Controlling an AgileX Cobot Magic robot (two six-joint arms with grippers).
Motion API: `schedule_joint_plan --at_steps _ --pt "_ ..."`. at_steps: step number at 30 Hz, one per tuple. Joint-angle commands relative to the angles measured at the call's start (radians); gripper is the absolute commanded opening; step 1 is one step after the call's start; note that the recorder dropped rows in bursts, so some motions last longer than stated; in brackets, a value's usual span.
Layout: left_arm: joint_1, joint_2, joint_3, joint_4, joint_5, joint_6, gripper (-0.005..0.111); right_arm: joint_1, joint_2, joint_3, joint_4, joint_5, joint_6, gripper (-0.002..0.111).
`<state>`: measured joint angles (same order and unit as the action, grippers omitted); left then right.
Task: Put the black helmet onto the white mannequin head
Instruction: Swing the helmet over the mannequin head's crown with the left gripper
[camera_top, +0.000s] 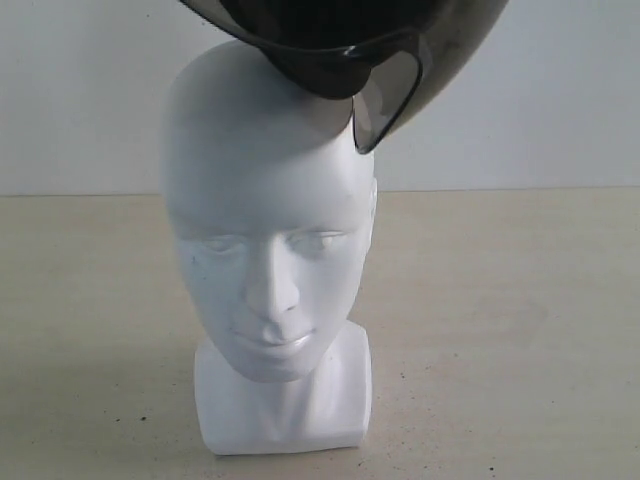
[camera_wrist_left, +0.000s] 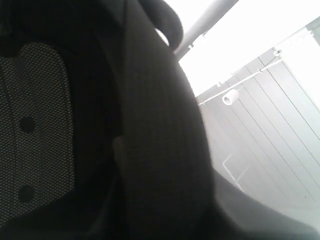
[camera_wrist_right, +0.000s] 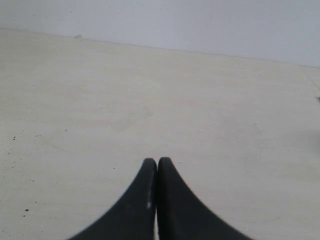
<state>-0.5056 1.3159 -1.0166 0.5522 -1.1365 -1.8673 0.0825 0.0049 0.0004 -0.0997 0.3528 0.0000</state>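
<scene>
The white mannequin head (camera_top: 270, 230) stands upright on its blocky neck base (camera_top: 340, 400), facing the exterior camera. The black helmet (camera_top: 330, 40) hangs tilted at the top edge of that view, its rim touching the crown on the right side. Its smoky visor (camera_top: 385, 105) dips beside the forehead. In the left wrist view the helmet's dark padded rim (camera_wrist_left: 155, 150) and mesh lining (camera_wrist_left: 35, 130) fill the picture at the jaws; the left fingers cannot be made out in the dark. My right gripper (camera_wrist_right: 158, 162) is shut and empty, low over the table. Neither arm shows in the exterior view.
A beige tabletop (camera_top: 500, 330) spreads around the head, with a plain white wall (camera_top: 560, 120) behind it. The right wrist view holds only bare table (camera_wrist_right: 150, 90). Past the helmet, the left wrist view shows pale slatted panels with a rail (camera_wrist_left: 260, 130).
</scene>
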Motion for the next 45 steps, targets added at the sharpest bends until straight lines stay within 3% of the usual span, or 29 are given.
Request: schedule_joint_plan --at_steps 1,30,40,45 --pt "-0.003 -0.012 0.016 -0.065 -0.085 -0.01 0.004 -0.004 -0.005 0.0 -0.003 -0.008 0.0 0.0" --pt "-0.003 -0.012 0.208 -0.111 -0.085 0.037 0.004 -0.004 -0.005 0.0 -0.003 -0.008 0.0 0.0" --pt "0.066 -0.034 0.227 -0.105 -0.085 0.032 0.004 -0.004 -0.005 0.0 -0.003 -0.008 0.0 0.0" --pt "0.069 -0.045 0.227 -0.094 -0.085 0.025 0.004 -0.004 -0.005 0.0 -0.003 -0.008 0.0 0.0"
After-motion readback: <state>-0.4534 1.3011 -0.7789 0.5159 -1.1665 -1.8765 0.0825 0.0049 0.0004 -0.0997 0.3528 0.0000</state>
